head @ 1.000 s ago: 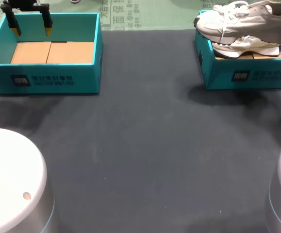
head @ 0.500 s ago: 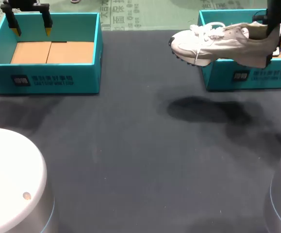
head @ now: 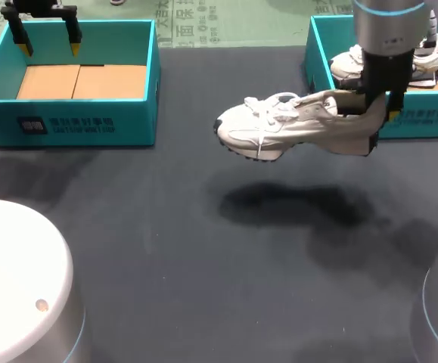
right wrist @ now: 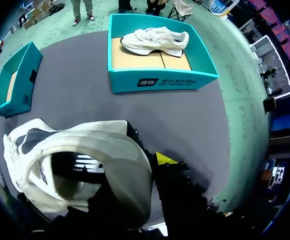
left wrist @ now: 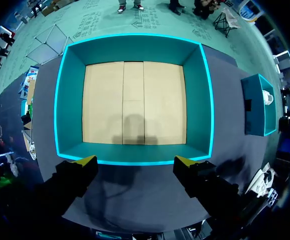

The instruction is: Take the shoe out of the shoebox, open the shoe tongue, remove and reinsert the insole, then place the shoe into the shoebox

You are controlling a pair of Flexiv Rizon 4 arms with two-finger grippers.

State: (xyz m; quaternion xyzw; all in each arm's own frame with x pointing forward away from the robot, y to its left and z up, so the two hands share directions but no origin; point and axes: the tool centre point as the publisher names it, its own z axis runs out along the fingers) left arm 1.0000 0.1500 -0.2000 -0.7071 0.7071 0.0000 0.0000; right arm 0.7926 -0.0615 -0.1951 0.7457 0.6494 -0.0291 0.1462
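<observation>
- R pincer (head: 375,106) is clenched on the heel of a white shoe (head: 294,125), holding it in the air, upper middle of the frame, clear of the surface (head: 203,249).
- The shoe lies roughly level, toe toward the left of the frame, heel toward the right, laces up. Its shadow falls on the surface just below it.
- R wrist view: the shoe (right wrist: 79,165) fills the space at the R pincer (right wrist: 134,180). One yellow fingertip (right wrist: 165,159) sits against the outside of the heel, and the other finger is hidden by the shoe.
- R shoebox (head: 423,117), teal, upper right of the frame, sits just behind the held shoe's heel. A second shoe (head: 343,64), also white, lies inside it.
- R wrist view: that shoebox (right wrist: 160,82) is well ahead of the pincer, and the second shoe (right wrist: 155,40) lies on the cardboard floor toward the back wall.
- L shoebox (head: 67,128), teal w/ a tan floor, is at upper left of the frame, well apart from the R one.
- L pincer (head: 48,41) hangs at that box's far edge, released, fingers spread.
- L wrist view: L pincer (left wrist: 135,162) is wide apart w/ nothing between the tips, and the L shoebox (left wrist: 59,100) lies ahead of it.
</observation>
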